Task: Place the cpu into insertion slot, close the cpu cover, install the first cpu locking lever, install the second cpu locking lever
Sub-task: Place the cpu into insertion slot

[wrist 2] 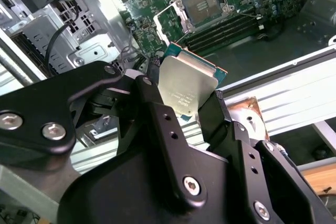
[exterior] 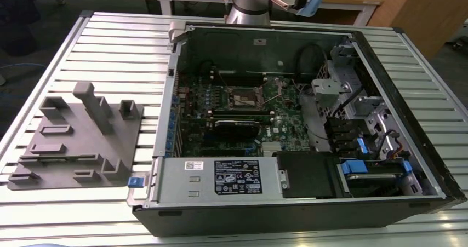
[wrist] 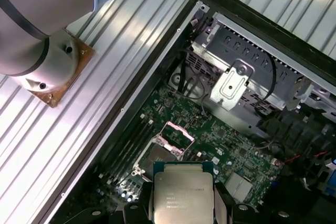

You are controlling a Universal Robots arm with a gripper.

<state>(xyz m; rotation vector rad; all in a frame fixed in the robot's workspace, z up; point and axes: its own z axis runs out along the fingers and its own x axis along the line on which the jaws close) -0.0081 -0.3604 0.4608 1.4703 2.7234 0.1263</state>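
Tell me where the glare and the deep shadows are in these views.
Exterior view: the slatted table glares white along its near edge. Second wrist view: the cpu shows a pale sheen. First wrist view: the table's slats glare, and the part of the computer case around the gripper lies in shadow.

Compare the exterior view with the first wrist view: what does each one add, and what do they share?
Exterior view: the grey fixture block beside the computer case, and the labelled power supply. First wrist view: the cpu clamped in the gripper, above the motherboard. Both: the open computer case and the insertion slot.
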